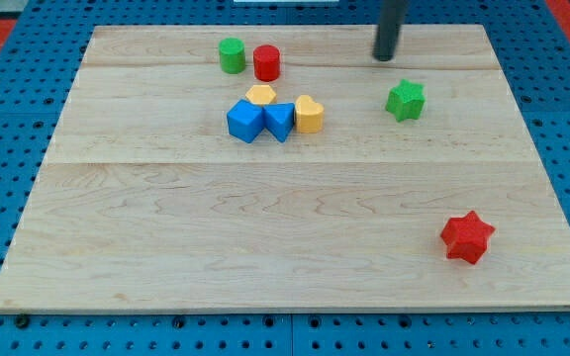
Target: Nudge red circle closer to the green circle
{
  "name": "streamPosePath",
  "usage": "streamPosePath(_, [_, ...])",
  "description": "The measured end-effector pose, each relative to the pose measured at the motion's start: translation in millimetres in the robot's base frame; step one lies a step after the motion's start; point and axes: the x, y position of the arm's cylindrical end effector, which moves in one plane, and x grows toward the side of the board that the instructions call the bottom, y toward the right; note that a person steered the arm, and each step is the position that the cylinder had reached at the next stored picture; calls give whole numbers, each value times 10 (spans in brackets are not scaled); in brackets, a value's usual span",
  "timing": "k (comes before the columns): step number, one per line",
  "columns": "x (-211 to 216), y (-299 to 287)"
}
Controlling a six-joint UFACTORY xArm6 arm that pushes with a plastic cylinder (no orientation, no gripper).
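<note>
Dark rod cut off at top — my tip [385,57] clear of blocks

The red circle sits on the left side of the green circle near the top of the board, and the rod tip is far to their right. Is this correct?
Not quite. The camera view shows the red circle on the right side of the green circle, not the left. The rest holds: both sit near the board's top, and my tip is far to their right.

The straight dark rod descends upright from the view's top edge, right of centre, my tip [385,58] moving over the tabletop's far side.
</note>
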Motion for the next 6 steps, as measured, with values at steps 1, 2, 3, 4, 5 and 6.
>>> streamPosePath(1, [176,-678])
streamPosePath(2, [435,-822])
streamPosePath(3, [422,-923])
streamPosePath(4, [338,-923])
streamPosePath(5, [245,-938])
streamPosePath(6, [245,-1030])
